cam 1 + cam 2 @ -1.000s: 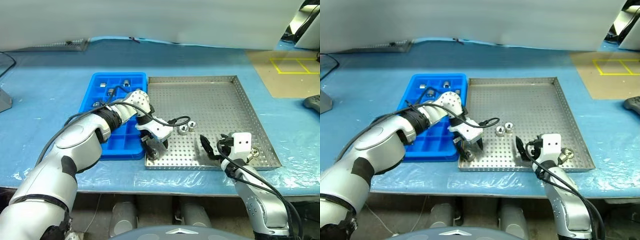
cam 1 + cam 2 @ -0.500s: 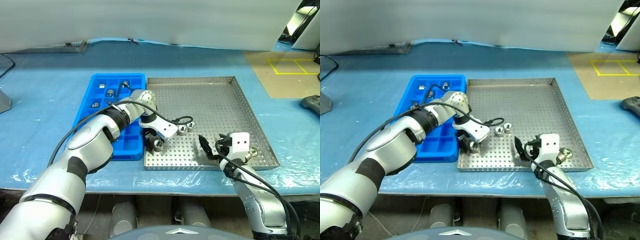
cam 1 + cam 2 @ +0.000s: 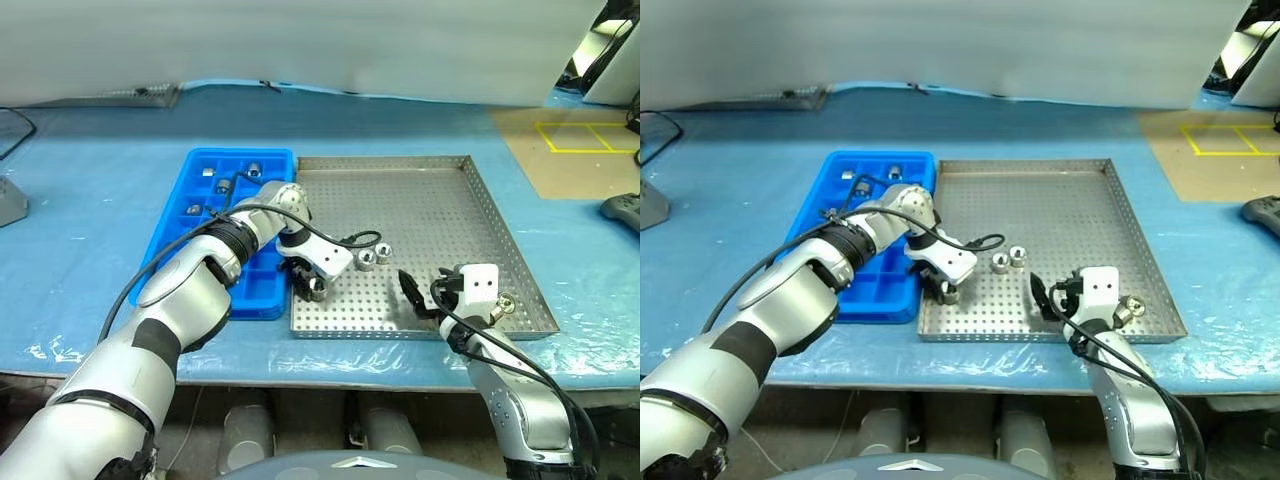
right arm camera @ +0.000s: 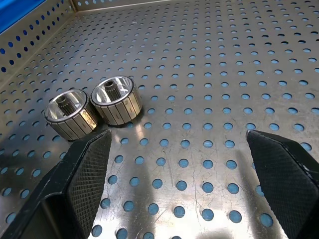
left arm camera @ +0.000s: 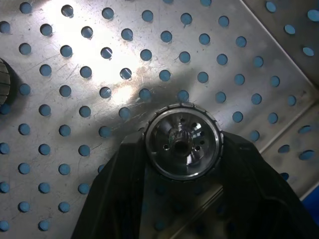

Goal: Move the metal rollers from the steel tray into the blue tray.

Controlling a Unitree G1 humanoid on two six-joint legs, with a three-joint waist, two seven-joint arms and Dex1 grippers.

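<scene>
The steel tray (image 3: pixel 430 200) lies on the table with the blue tray (image 3: pixel 262 297) against its left side. My left gripper (image 3: pixel 312 287) points down at the steel tray's front left corner, closing on a metal roller (image 5: pixel 182 142) that sits between its two black fingers (image 5: pixel 119 199). Two more rollers (image 3: pixel 366 259) (image 3: pixel 383 250) stand side by side in the middle of the steel tray, also seen as a pair (image 4: pixel 70 113) (image 4: pixel 115 99). A further roller (image 3: pixel 507 300) sits near the front right corner. My right gripper (image 4: pixel 184 189) hovers low over the tray front, open and empty.
Several rollers (image 3: pixel 254 168) sit in the blue tray's far compartments. Blue plastic sheet (image 3: pixel 100 200) covers the table. A black object (image 3: pixel 625 205) lies at the right edge, and a grey base (image 3: pixel 6 200) at the left edge. Yellow tape marks (image 3: pixel 590 130) are at the far right.
My left gripper's fingers have closed in around the roller at the steel tray's front left corner, and the wrist has turned a little. The right arm has kept still.
</scene>
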